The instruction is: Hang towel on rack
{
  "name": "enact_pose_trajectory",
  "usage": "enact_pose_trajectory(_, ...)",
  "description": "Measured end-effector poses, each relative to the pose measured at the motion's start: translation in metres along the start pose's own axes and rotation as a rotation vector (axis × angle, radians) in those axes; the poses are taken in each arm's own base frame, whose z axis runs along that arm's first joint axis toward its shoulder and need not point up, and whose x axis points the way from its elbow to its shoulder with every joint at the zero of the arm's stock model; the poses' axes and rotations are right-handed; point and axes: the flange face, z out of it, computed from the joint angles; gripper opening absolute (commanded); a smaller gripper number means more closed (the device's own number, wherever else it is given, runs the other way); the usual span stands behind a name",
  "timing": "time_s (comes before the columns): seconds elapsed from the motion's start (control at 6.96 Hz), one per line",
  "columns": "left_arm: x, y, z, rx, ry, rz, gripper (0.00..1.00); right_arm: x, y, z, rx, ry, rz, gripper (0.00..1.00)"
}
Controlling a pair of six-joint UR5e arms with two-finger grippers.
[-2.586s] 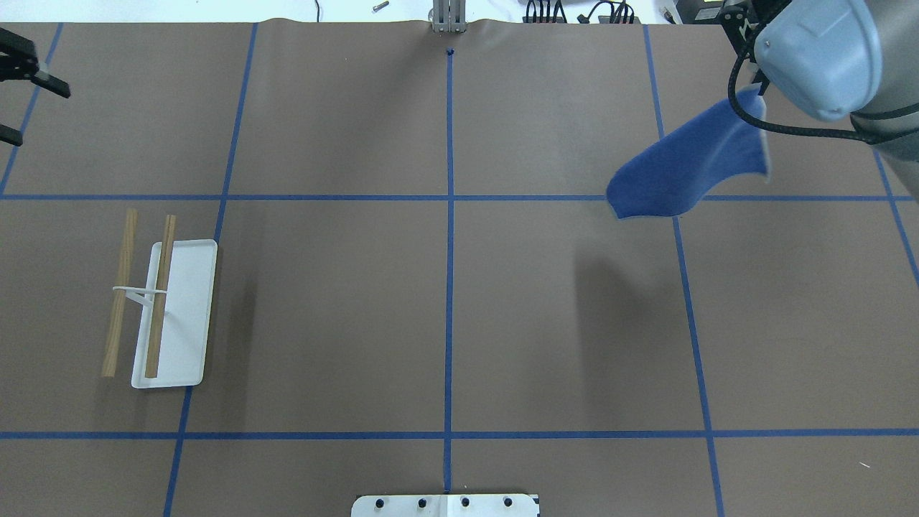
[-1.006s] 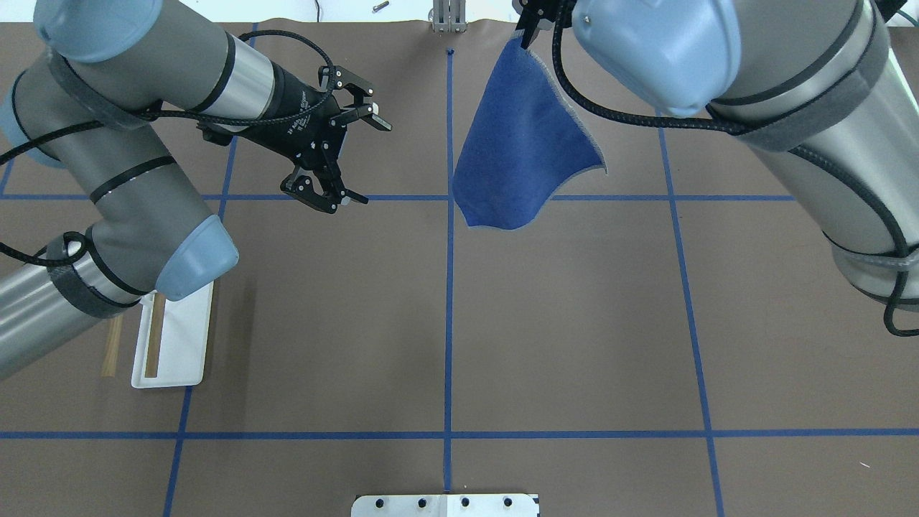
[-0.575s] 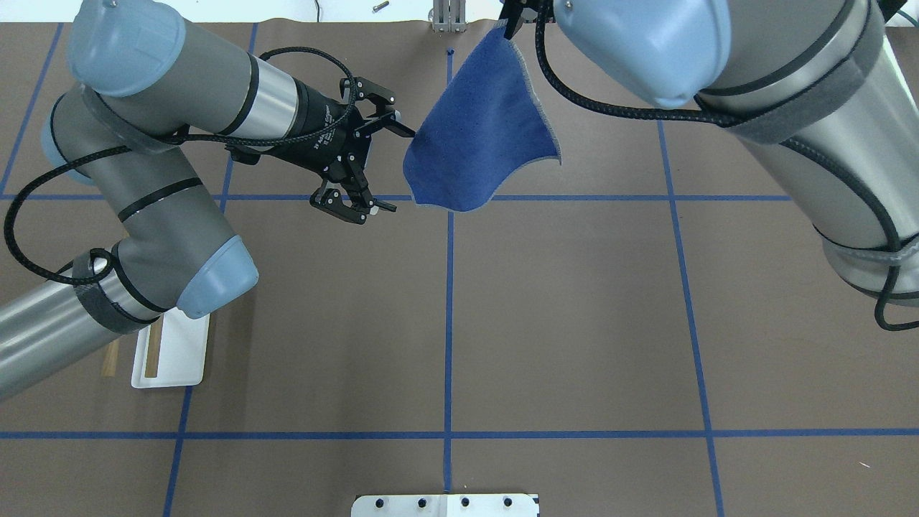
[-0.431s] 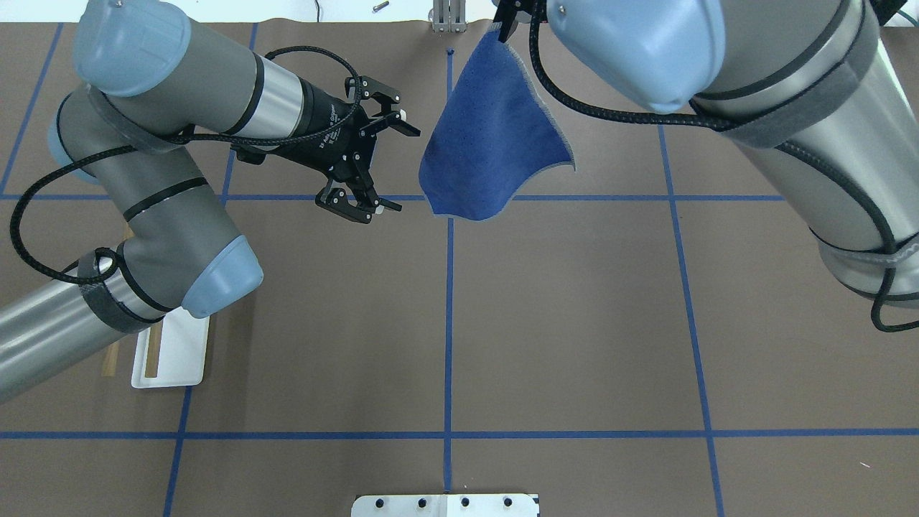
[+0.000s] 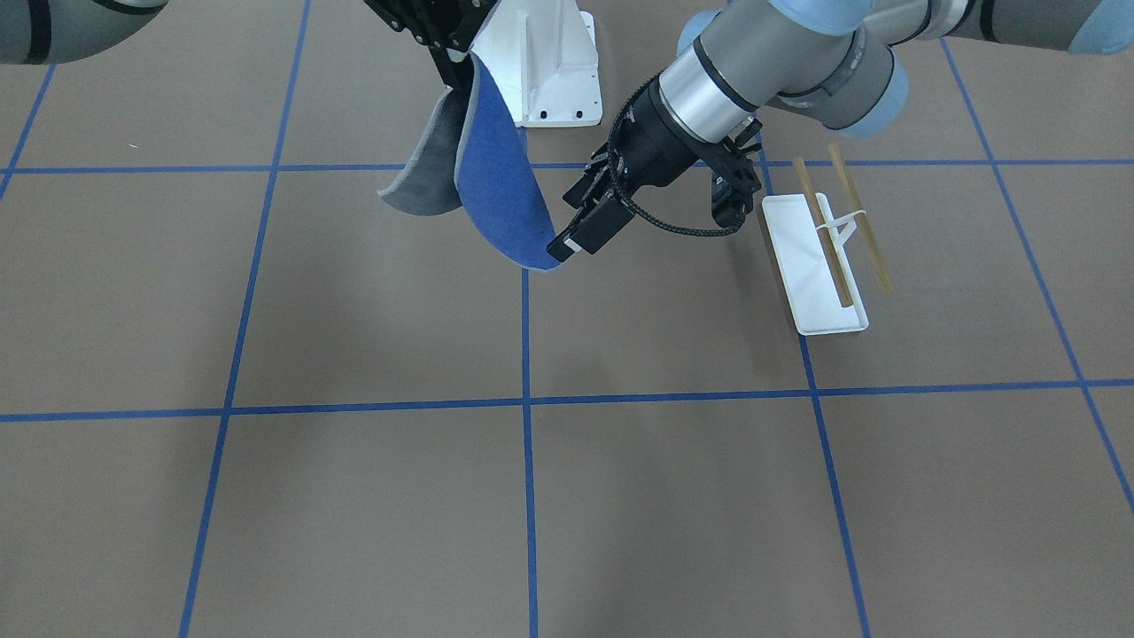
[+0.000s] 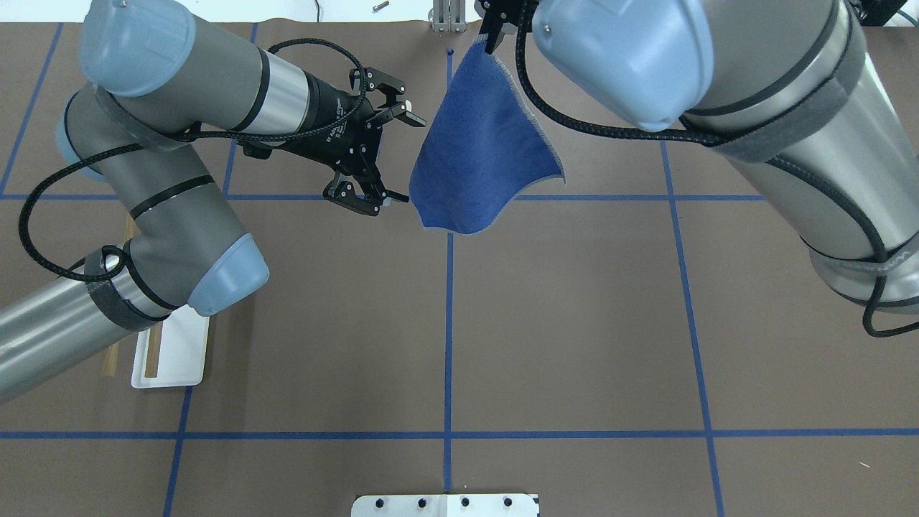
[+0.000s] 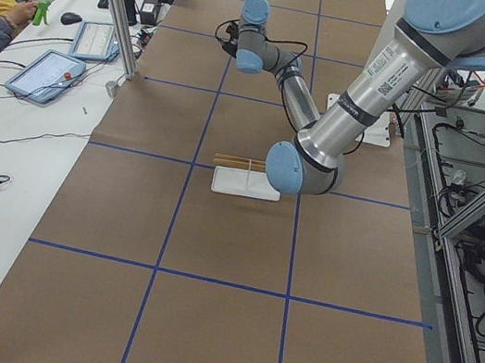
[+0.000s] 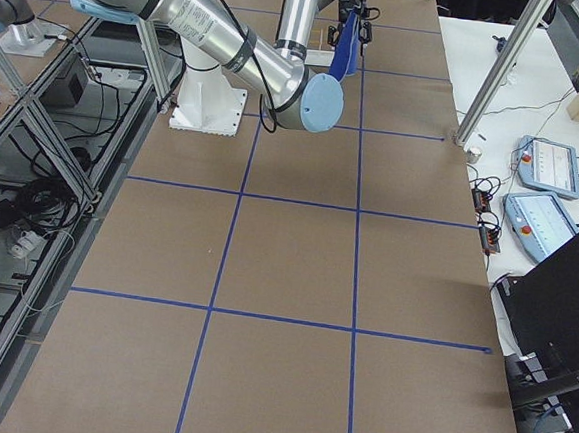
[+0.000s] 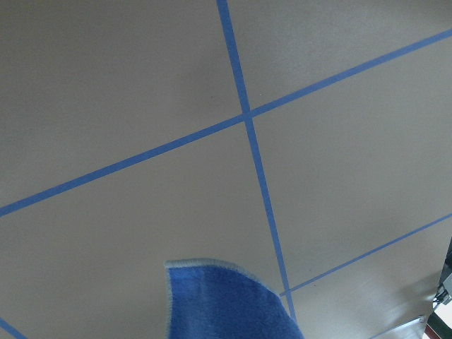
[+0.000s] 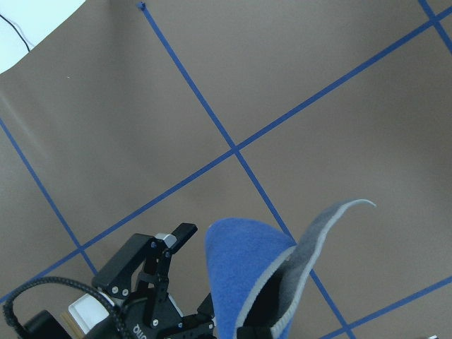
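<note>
Since the earliest overhead picture the towel (image 6: 481,143) has been carried from the robot's right side of the desk (image 6: 574,323) to the centre line. The left fingers (image 5: 592,230) have been brought in beside it, and over the last instants the cloth has swung slightly toward them.

The step in hand is judged to be a second grasp, or a hand-over, of the hanging towel. It is held clear of the desk by one top corner, clenched in the right fingers (image 5: 446,42) near the far edge, with its blue face seen from the robot's side. The left fingers are spread wide with nothing between them. One tip sits just beside the lowest corner; whether it touches cannot be told.

For a sound grasp, the swing should be allowed to settle. The stitched edge should be brought fully between the fingers before they are closed, and a bite deeper than the hem should be taken. The right hold should not be released until the left one is sure. A long carry is then called for, since the rack (image 5: 802,257) stands well apart on the robot's left.

Counted from the robot outward: one white pedestal (image 6: 445,505); one rack with two wooden bars (image 5: 824,235); two arms; two pairs of fingers; one towel.
</note>
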Motion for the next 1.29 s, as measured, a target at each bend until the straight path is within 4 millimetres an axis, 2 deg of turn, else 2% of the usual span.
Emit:
enact_pose_trajectory(0.14,0.001,-0.001,0.002,-0.002,0.007,-0.003,0.98,-0.001,0.003,-0.001,-0.002,-0.004,-0.005,0.0)
enact_pose_trajectory(0.29,-0.001,-0.002,0.006,-0.003,0.002,-0.005,0.8,-0.002,0.006,-0.004,-0.003,-0.009,-0.009,0.0)
enact_pose_trajectory(0.72,-0.01,0.003,0.014,-0.015,-0.013,-0.001,0.83,-0.005,0.011,-0.009,-0.007,-0.018,-0.018,0.0)
enact_pose_trajectory(0.86,-0.01,0.003,0.014,-0.02,-0.011,0.003,0.62,-0.005,0.011,-0.009,-0.009,-0.019,-0.018,0.0)
enact_pose_trajectory(1.01,-0.011,0.003,0.014,-0.024,-0.009,0.005,0.01,-0.006,0.011,-0.009,-0.009,-0.019,-0.019,0.0)
enact_pose_trajectory(1.29,-0.013,0.0,0.015,-0.024,-0.016,0.008,0.0,-0.005,0.012,-0.01,-0.01,-0.021,-0.019,0.0)
